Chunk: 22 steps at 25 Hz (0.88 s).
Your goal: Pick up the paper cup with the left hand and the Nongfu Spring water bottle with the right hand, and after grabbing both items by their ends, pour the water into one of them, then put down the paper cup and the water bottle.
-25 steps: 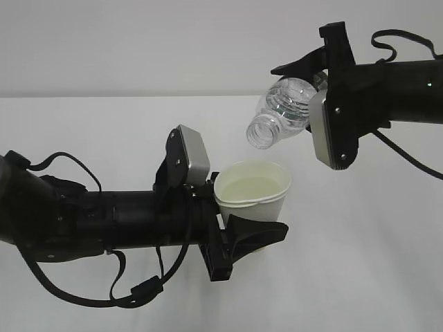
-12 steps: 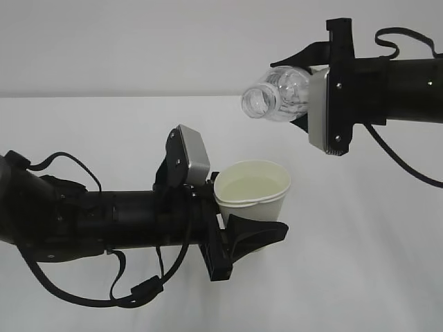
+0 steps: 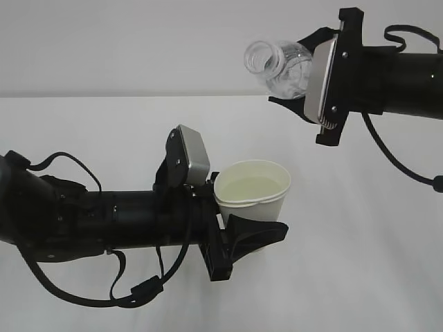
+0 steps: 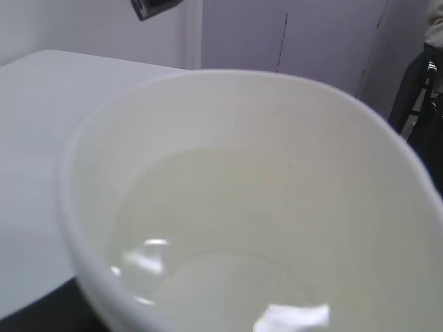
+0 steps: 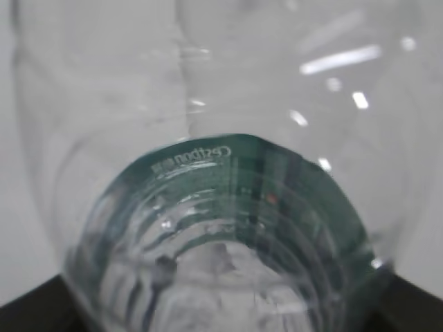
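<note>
The white paper cup (image 3: 253,196) is held upright above the table, with my left gripper (image 3: 243,216) shut on its lower part. From the left wrist the paper cup (image 4: 228,138) fills the view, with clear water (image 4: 208,235) in its bottom; a dark finger shows at the lower left edge. Up and to the right of the cup, my right gripper (image 3: 309,75) is shut on the base end of the Nongfu Spring water bottle (image 3: 282,66). Its open mouth points up and to the left. From the right wrist, the bottle (image 5: 228,207) with its green label covers the view.
The white table (image 3: 360,263) lies under both arms, with a pale wall behind. Loose black cables hang under the left arm (image 3: 131,294). In the left wrist view, grey cabinet doors (image 4: 311,41) stand beyond the table and a dark shape (image 4: 426,90) is at the right edge.
The right arm has lifted the bottle and turned it from mouth-down over the cup to mouth-up, now higher. The left arm and the cup have not moved.
</note>
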Each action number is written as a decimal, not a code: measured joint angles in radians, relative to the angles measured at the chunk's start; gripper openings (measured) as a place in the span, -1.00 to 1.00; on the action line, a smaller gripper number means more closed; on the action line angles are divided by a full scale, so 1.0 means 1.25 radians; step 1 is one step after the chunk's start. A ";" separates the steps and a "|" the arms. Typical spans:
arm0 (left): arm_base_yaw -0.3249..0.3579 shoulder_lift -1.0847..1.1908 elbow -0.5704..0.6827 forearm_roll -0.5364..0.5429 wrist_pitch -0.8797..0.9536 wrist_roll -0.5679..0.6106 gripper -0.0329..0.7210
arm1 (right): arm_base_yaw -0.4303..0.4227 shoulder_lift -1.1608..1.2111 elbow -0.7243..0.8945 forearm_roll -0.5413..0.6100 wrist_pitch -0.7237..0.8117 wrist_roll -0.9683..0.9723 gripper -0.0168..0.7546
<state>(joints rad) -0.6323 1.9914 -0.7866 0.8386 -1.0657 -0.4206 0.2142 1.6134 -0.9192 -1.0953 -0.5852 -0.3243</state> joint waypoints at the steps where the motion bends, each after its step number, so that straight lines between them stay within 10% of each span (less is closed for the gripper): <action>1: 0.000 0.000 0.000 0.000 0.000 0.000 0.25 | 0.000 0.000 0.000 0.016 -0.005 0.006 0.32; 22: 0.000 0.000 0.000 -0.003 0.001 0.000 0.25 | 0.000 0.000 0.000 0.280 -0.004 0.125 0.32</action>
<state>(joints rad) -0.6323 1.9914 -0.7866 0.8346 -1.0639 -0.4206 0.2142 1.6134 -0.9187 -0.7449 -0.5907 -0.1680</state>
